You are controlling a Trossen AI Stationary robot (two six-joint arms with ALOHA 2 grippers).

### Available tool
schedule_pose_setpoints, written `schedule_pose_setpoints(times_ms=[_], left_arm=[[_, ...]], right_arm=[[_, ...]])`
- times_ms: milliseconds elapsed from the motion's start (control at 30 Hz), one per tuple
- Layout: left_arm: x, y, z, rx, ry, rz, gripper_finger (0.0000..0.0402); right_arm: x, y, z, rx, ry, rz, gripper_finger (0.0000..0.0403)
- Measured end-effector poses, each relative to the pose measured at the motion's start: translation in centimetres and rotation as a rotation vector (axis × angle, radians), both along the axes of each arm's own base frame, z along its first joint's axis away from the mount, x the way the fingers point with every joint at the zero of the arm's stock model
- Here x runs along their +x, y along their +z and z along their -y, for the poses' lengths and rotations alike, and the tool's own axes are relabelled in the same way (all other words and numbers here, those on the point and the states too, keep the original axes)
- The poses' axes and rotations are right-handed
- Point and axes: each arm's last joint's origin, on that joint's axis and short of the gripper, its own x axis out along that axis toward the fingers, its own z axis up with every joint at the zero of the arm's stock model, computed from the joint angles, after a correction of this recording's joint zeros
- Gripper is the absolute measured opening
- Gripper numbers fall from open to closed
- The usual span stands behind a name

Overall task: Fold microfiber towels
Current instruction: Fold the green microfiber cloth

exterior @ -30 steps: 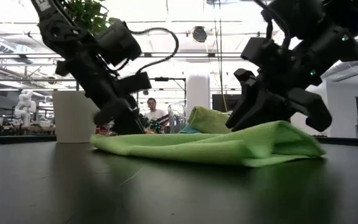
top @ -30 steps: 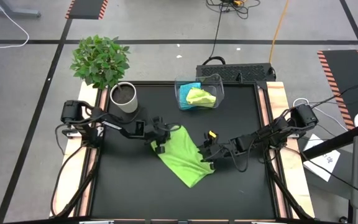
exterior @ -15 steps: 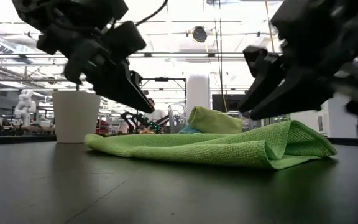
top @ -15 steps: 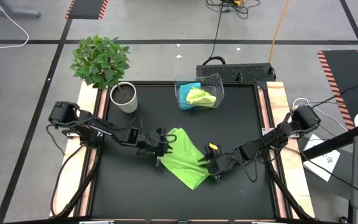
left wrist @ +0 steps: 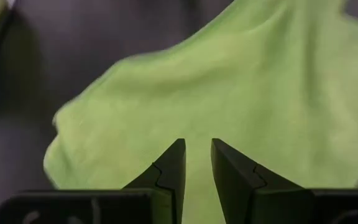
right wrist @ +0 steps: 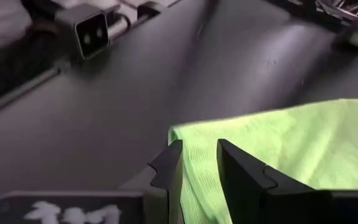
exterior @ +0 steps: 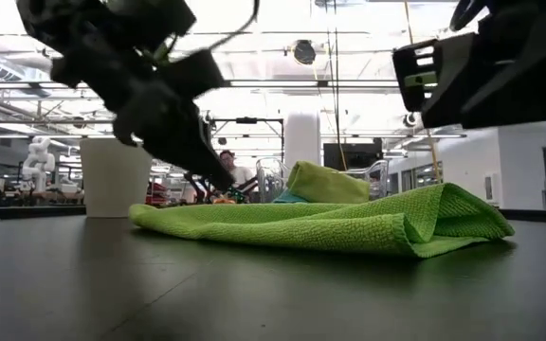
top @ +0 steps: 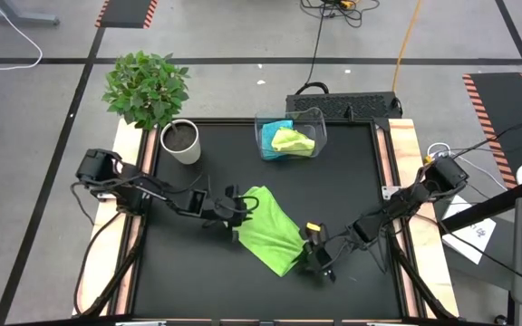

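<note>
Green towel [top: 267,228] folded, lying mid-counter [top: 198,281], nearer the front edge. Left claw [top: 241,210] at the towel's left corner, fingers a narrow gap apart, gripping nothing. Right claw [top: 314,258] at the towel's right front corner, likewise slightly apart, empty. More towels [top: 288,140] in a bin [top: 315,118] at the back edge, beside a potted plant [top: 152,95].
</note>
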Motion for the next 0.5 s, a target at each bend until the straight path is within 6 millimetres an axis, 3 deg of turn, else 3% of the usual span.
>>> schedule_pose_setpoints(times_ms=[167,500], left_arm=[[0.6,-2.0,-1.3,-0.062,0.041,-0.050,0.0081],[1.5,-4.7,-1.3,-0.109,0.048,-0.065,0.0081]], right_arm=[[1.5,-0.9,-0.9,0.021,-0.018,-0.012,0.0089],[3.0,-3.5,-1.8,0.002,-0.095,-0.092,0.0089]])
